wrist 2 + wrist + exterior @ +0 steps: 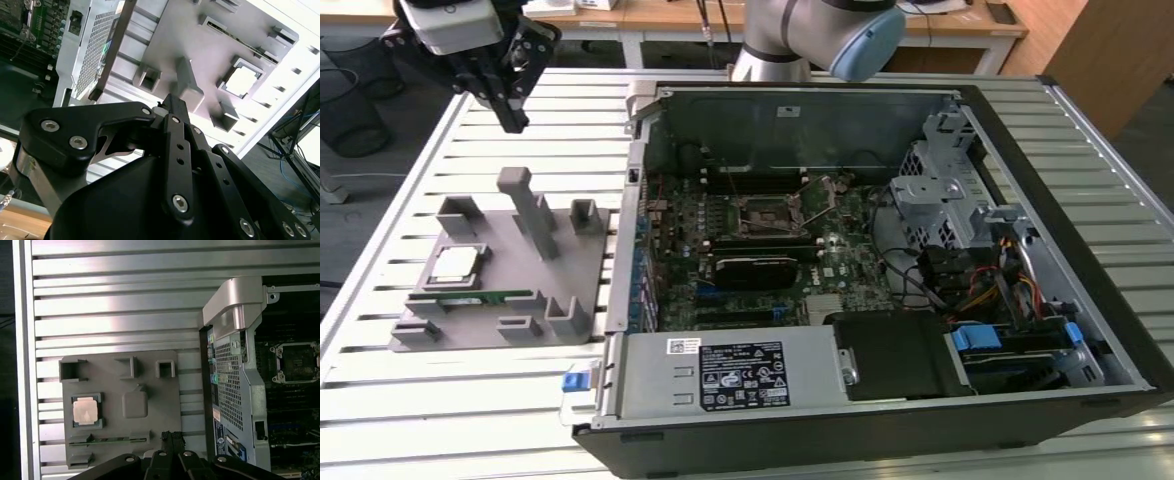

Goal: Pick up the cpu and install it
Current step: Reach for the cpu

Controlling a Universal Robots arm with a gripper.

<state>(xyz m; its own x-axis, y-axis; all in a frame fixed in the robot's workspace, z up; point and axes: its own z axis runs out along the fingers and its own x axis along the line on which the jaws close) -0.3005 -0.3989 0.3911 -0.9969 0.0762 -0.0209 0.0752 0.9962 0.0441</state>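
The cpu (456,263) is a small square chip with a silver-grey top. It lies flat in a recess of the grey holder plate (574,300) on the slatted table, at the exterior view's left. It also appears in both wrist views, cpu (85,410) and cpu (243,79). My gripper (516,122) hangs well above the table, over the plate's side toward the case and apart from the chip. Its black fingers (172,438) are shut together with nothing between them. The empty processor socket (767,215) sits on the motherboard inside the open computer case (1067,200).
A narrow green memory stick (478,297) lies in a slot of the holder plate, beside the cpu. A tall grey post rises from the plate. The case's metal side wall (638,200) stands between plate and motherboard. Cables and drive bays (987,270) fill the case's right side.
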